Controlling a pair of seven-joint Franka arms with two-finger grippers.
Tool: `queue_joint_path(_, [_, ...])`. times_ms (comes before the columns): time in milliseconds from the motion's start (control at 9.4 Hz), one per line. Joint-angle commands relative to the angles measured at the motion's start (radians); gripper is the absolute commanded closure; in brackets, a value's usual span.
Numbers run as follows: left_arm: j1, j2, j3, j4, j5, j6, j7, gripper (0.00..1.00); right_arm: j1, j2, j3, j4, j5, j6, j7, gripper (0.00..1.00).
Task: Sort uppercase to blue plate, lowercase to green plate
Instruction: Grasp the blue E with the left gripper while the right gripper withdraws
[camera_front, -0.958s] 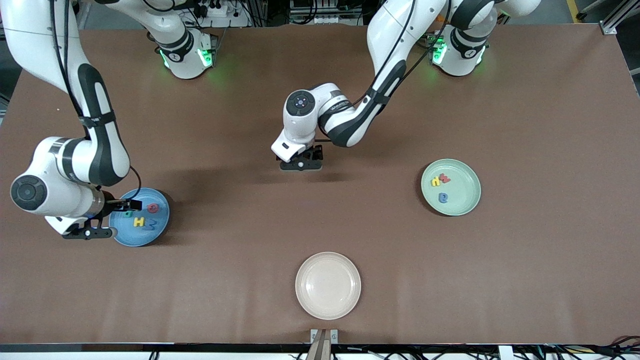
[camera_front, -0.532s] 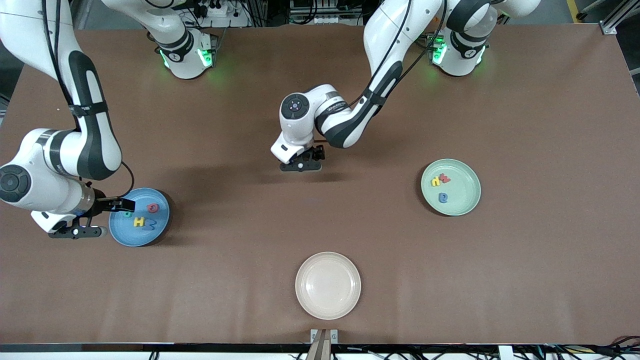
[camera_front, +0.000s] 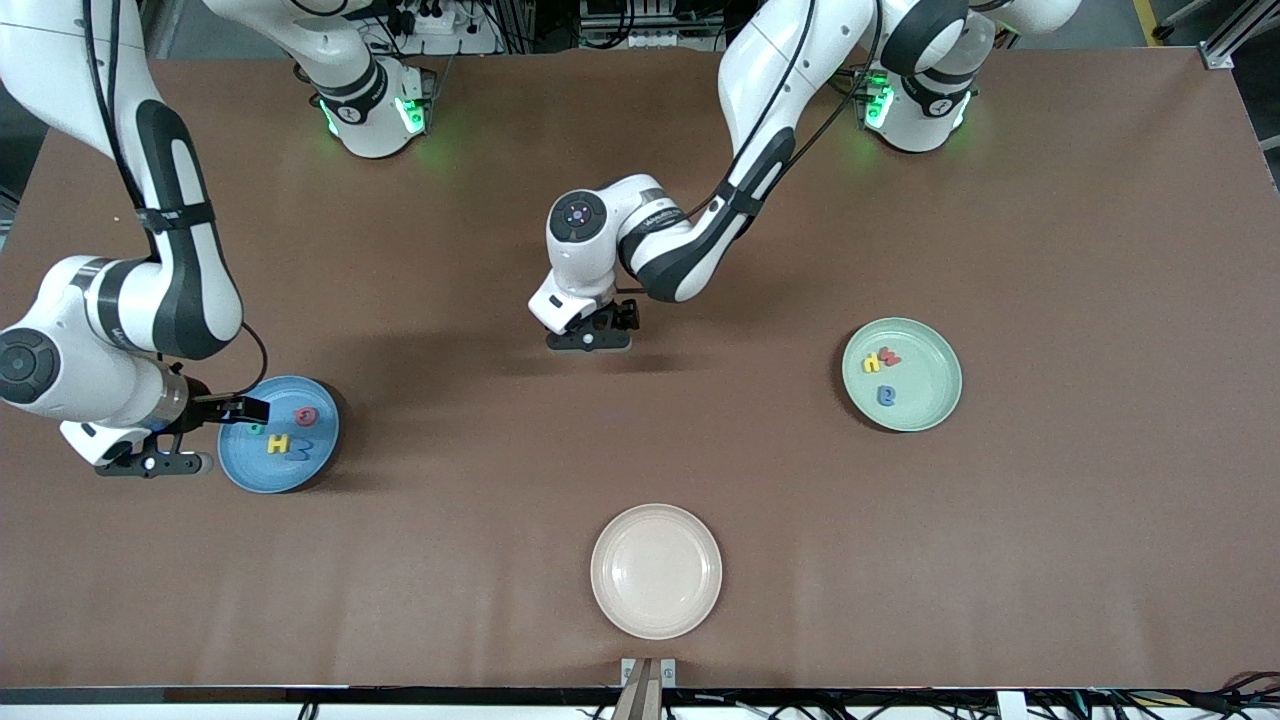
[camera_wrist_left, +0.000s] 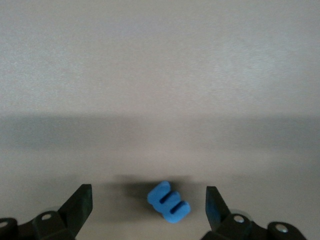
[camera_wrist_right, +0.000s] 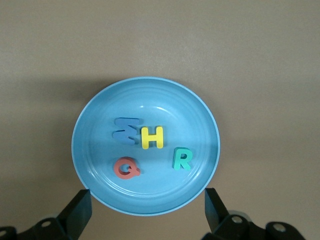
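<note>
Lowercase blue m (camera_wrist_left: 168, 201), low in the left wrist view, lies between your left gripper's (camera_wrist_left: 149, 204) spread fingers; descend, clamp, then carry it to the green plate (camera_front: 935, 405). Your right gripper (camera_wrist_right: 148, 207) waits, fingers apart, over the blue plate (camera_wrist_right: 95, 125), which holds all four capitals.

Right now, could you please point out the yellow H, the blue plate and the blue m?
yellow H (camera_wrist_right: 152, 137): right wrist view, its crossbar.
blue plate (camera_wrist_right: 95, 120): right wrist view, bare inner wall.
blue m (camera_wrist_left: 168, 201): left wrist view, its middle.
</note>
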Motion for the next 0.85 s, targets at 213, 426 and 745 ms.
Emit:
queue_joint_path(213, [-0.024,0.044,0.010,0.040,0.006,0.013,-0.042,0.00,-0.017,-0.016,0.011,-0.014,-0.001,-0.001,-0.007,0.00])
queue_joint_path(426, [-0.024,0.044,0.009,0.040,0.006,0.014,-0.040,0.00,-0.029,-0.019,0.011,-0.011,0.002,-0.001,-0.006,0.00])
queue_joint_path(745, [-0.024,0.054,0.010,0.038,0.006,0.014,-0.040,0.43,-0.039,-0.050,0.010,-0.008,0.001,-0.013,-0.007,0.00])
